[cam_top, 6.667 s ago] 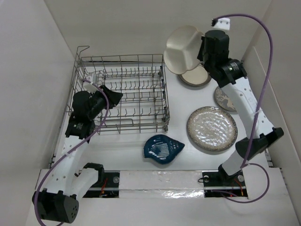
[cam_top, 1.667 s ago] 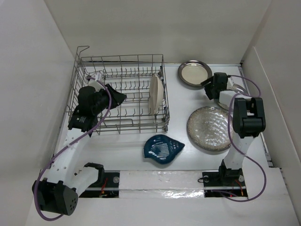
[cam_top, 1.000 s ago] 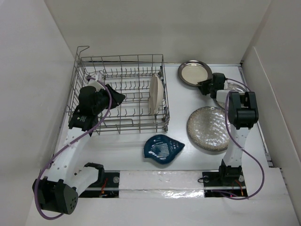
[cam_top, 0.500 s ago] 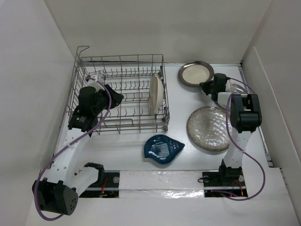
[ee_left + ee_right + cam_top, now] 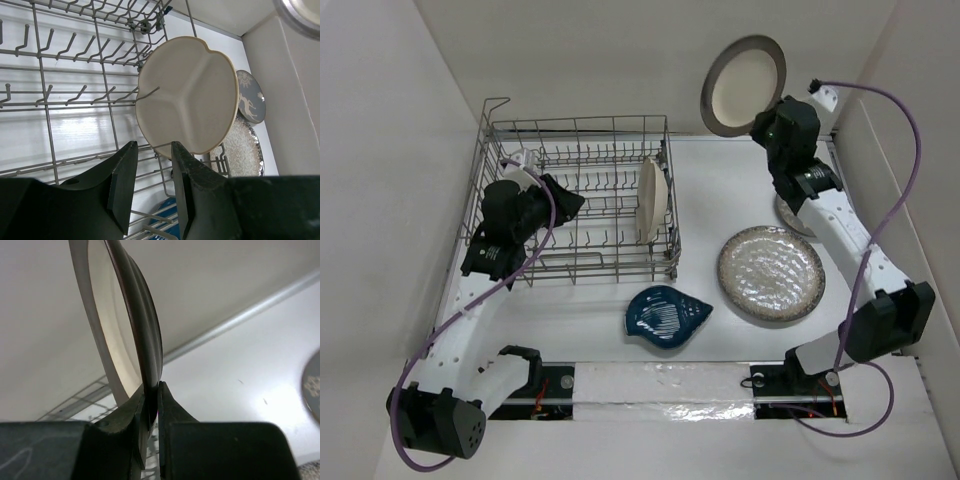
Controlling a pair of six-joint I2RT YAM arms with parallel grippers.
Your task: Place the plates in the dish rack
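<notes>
My right gripper [image 5: 767, 124] is shut on the rim of the metal-rimmed cream round plate [image 5: 742, 86] and holds it on edge, high above the table's back right; the wrist view shows the fingers [image 5: 167, 405] clamped on the plate's rim [image 5: 142, 325]. The cream three-compartment plate [image 5: 651, 199] stands upright in the right end of the silver wire dish rack [image 5: 525, 131], also in the left wrist view [image 5: 187, 95]. My left gripper [image 5: 564, 205] is open and empty inside the rack's left part. The speckled plate [image 5: 770, 272], the blue shell dish [image 5: 666, 315] and the grey floral plate [image 5: 791, 214] lie on the table.
White walls close the table at the back and on both sides. The right arm partly covers the floral plate. A white strip runs along the near edge by the arm bases.
My right gripper has taken hold of the metal-rimmed plate at the back right and lifted it off the table, tilting it on edge. The left arm has stayed in the rack.
</notes>
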